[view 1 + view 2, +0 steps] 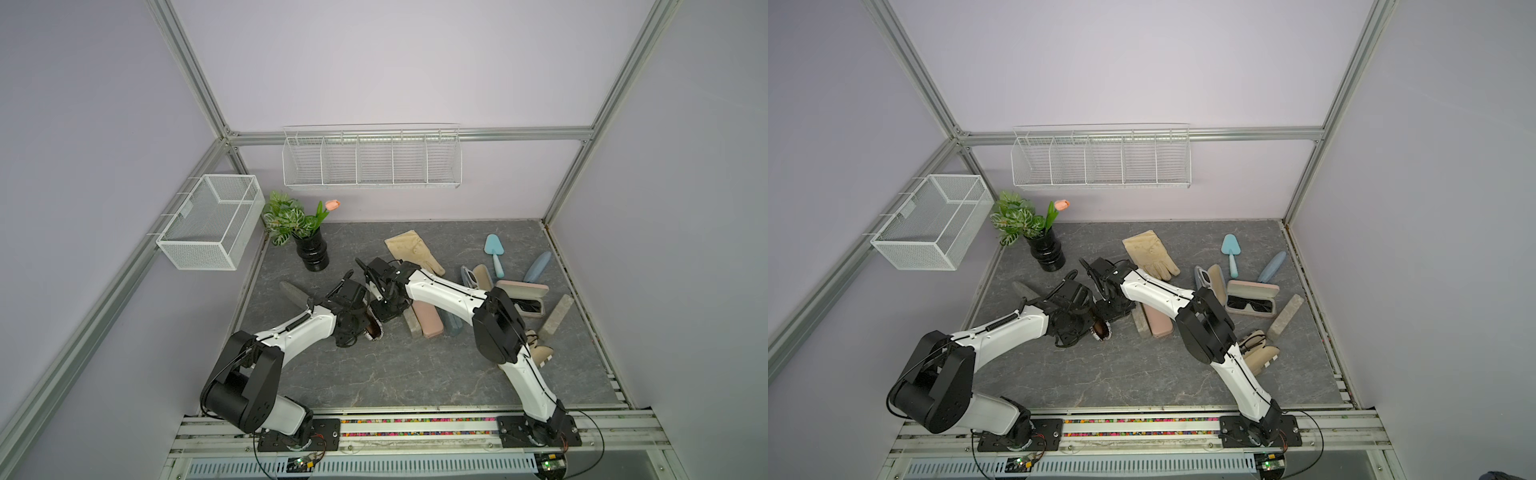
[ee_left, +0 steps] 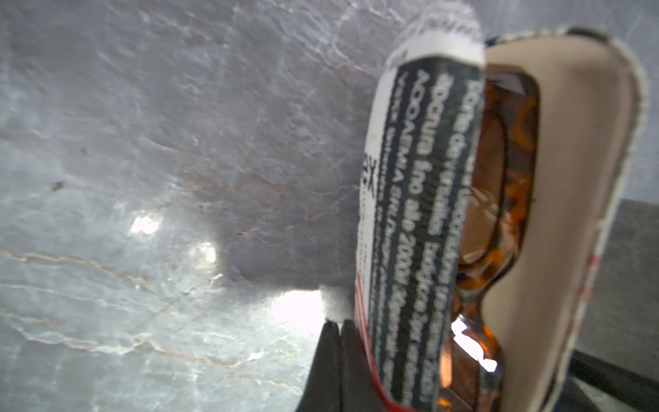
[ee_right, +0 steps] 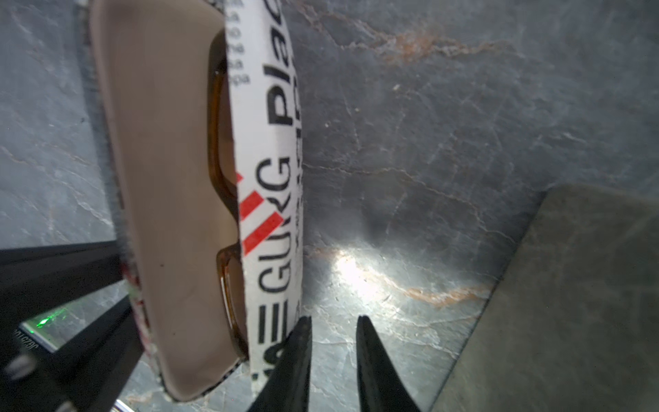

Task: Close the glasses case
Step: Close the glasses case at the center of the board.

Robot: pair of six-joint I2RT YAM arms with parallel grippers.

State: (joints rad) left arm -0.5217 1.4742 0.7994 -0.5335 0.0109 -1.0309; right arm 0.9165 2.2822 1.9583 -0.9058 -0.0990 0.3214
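Both top views: glasses case (image 1: 375,331) (image 1: 1101,329) sits open on the grey marbled table (image 1: 395,374), about 4 o'clock from the black vase (image 1: 313,251). Left arm (image 1: 299,328) comes in from 7 o'clock. Right arm (image 1: 440,291) comes in from 4 o'clock, elbow raised. Both wrists are bent down over the case.

Left wrist view: left gripper (image 2: 337,323) clenched, nothing between the fingers, right against the case's outer shell. Shell is a newsprint-pattern wrap with soft beige lining; tortoiseshell glasses (image 2: 499,171) are inside.

Right wrist view: right gripper (image 3: 333,321) slightly parted and empty, bare table in the gap. One finger (image 3: 296,356) rests against the printed shell. Case is ajar, amber frame showing.
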